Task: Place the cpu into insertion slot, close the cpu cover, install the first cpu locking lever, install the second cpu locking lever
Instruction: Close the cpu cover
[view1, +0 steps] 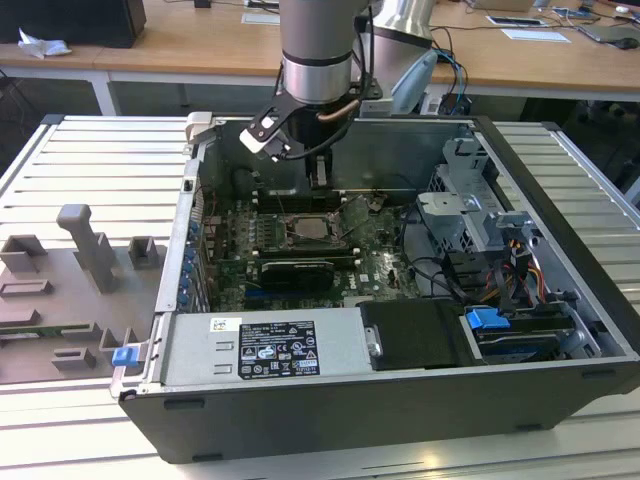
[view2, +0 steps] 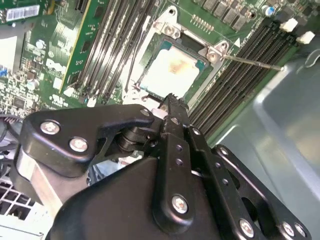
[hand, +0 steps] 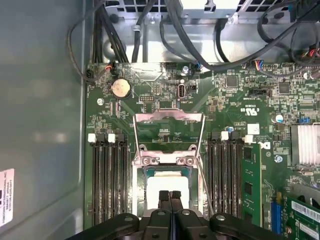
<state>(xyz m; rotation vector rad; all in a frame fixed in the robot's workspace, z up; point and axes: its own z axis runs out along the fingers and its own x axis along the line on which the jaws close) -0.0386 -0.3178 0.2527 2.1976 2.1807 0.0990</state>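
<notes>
The cpu (hand: 167, 186) lies flat in the insertion slot (hand: 141, 175) on the green board; its pale metal top (view2: 175, 67) also shows in the second wrist view. The cpu cover (hand: 168, 118), a thin silvery frame, is swung back from the socket, and the board shows through its window. One thin locking lever (view2: 252, 62) sticks out sideways, free. My gripper (hand: 170, 195) hangs just above the cpu's near edge, shut with nothing between its fingers. In the exterior view it (view1: 320, 175) is inside the case, over the socket (view1: 310, 228).
Black memory slots (hand: 107, 180) flank the socket on both sides. Cables (hand: 200, 40) run along the board's far end. The grey case wall (hand: 40, 125) is close by. A graphics card (view1: 297, 270), power supply (view1: 265, 345) and drive cage (view1: 470, 225) fill the case.
</notes>
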